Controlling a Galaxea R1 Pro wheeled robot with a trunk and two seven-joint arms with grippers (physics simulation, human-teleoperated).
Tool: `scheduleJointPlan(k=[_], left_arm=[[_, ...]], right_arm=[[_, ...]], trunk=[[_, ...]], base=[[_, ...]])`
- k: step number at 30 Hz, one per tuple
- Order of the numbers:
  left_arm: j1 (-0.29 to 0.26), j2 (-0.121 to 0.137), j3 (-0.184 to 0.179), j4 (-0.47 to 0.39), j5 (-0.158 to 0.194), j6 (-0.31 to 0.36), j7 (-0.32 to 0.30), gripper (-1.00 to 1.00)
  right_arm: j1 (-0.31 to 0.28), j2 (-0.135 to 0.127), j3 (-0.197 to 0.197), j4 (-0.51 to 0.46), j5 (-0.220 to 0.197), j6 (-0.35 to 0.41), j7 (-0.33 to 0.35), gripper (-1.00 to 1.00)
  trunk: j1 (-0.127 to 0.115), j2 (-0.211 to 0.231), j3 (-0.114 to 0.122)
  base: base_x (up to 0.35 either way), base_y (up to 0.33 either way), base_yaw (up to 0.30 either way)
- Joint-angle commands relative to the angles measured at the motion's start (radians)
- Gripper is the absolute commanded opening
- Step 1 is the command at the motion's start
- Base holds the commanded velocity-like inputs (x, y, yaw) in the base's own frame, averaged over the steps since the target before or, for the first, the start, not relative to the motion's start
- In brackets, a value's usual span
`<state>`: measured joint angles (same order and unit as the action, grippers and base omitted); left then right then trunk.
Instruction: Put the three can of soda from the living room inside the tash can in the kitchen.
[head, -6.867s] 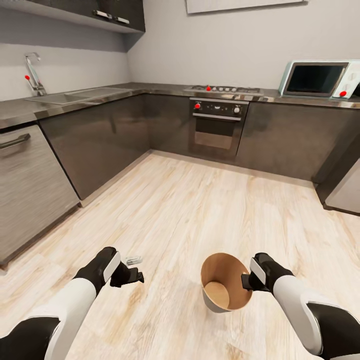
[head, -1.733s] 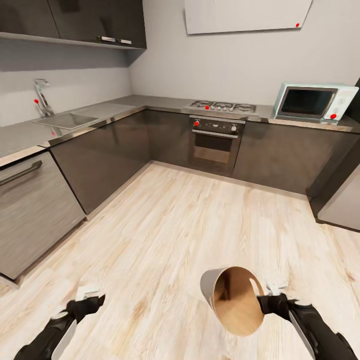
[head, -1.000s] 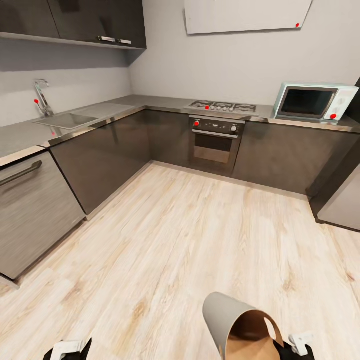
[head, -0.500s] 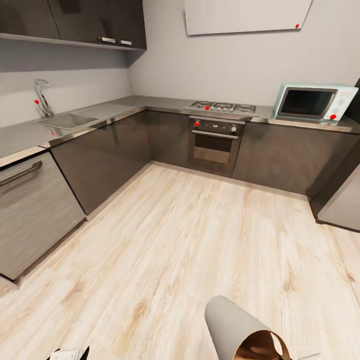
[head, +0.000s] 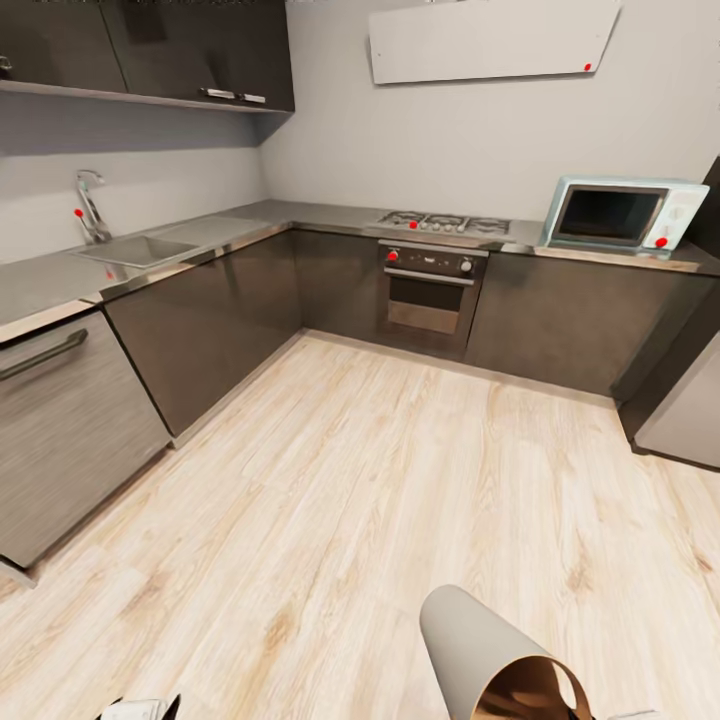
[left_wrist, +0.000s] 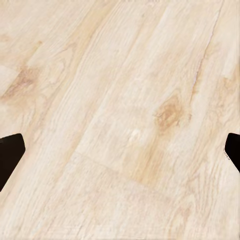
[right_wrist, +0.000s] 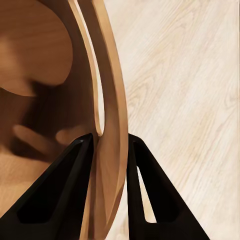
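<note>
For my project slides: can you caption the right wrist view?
Right gripper clamped on the wall of the trash can, one finger inside its coppery interior, one outside, above the pale wood floor.

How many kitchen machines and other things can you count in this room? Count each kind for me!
Microwave: 1
Oven: 1
Stove top: 1
Sink: 1
Tap: 1
Trash can, tipped, its rim pinched in the right hand: 1
Soda cans: 0 to be seen
Total: 6
</note>
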<state>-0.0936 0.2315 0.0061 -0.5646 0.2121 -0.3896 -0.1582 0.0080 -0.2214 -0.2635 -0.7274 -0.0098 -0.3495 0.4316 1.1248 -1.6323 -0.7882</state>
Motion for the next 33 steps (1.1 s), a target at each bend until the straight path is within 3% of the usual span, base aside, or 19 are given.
scheduleJointPlan(k=[1, 33], left_arm=[[0.0, 0.0, 0.0, 0.0, 0.0, 0.0, -0.005, 1.0], [0.0, -0.003, 0.0, 0.0, -0.002, 0.004, -0.015, 1.0]], right_arm=[[0.0, 0.0, -0.002, -0.002, -0.007, 0.0, 0.007, -1.0], [0.0, 0.0, -0.004, -0.001, -0.007, 0.0, 0.007, -1.0]], trunk=[[0.0, 0.0, 0.002], [-0.115, 0.21, 0.145]], base=[[0.062, 0.0, 0.0], [0.004, 0.0, 0.0]])
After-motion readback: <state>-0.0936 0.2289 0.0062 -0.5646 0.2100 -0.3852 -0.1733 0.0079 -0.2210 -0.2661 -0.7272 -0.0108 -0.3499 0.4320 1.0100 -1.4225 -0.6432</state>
